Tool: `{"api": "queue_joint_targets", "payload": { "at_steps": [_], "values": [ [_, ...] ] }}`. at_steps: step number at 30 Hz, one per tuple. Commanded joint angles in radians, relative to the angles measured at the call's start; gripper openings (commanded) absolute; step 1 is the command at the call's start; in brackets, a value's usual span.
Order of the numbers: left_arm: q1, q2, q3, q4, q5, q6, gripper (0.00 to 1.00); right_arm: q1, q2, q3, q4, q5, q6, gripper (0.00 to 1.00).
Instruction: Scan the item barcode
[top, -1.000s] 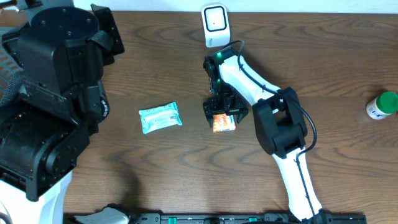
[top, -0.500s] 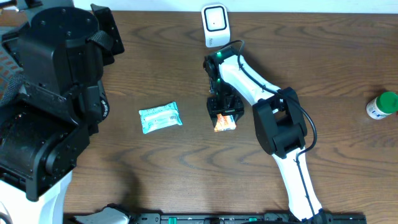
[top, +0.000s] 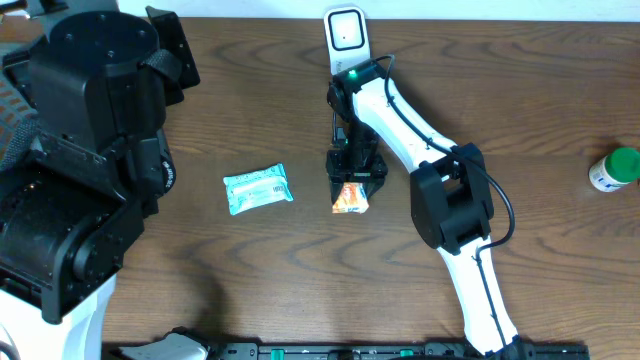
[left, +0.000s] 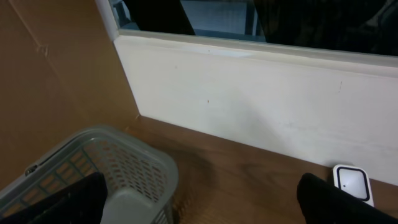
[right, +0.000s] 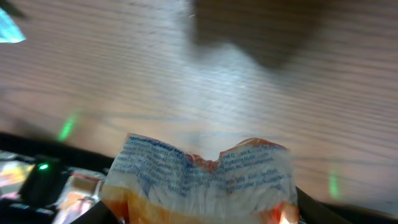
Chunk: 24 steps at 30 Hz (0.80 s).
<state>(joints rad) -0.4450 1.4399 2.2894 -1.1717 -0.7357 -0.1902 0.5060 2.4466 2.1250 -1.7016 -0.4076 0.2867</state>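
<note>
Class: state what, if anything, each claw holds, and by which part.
The right claw grips the orange packet by one end; the left claw holds nothing.

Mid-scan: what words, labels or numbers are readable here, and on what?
Nothing can be read.
On the orange packet: blue print, too blurred.
On the teal packet: print too small.
On the bottle: label too small.
On the scanner: no text shows.
</note>
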Motion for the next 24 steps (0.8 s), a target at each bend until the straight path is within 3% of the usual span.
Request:
{"api": "queue_joint_targets", "payload": {
  "at_steps": [1, 13, 24],
  "values": [
    [0.006, -0.009, 0.005, -0.003, -0.006, -0.013, 0.98, 0.004, 0.001, 0.012, -0.001, -0.092, 0.038, 0.55],
    [0.006, -0.009, 0.005, -0.003, -0.006, -0.013, 0.98, 0.002, 0.001, -0.102, -0.001, -0.340, 0.042, 0.53],
    [0.006, -0.009, 0.005, -0.003, -0.006, -0.013, 0.98, -0.023, 0.001, -0.199, -0.001, -0.370, 0.030, 0.50]
  ]
}}
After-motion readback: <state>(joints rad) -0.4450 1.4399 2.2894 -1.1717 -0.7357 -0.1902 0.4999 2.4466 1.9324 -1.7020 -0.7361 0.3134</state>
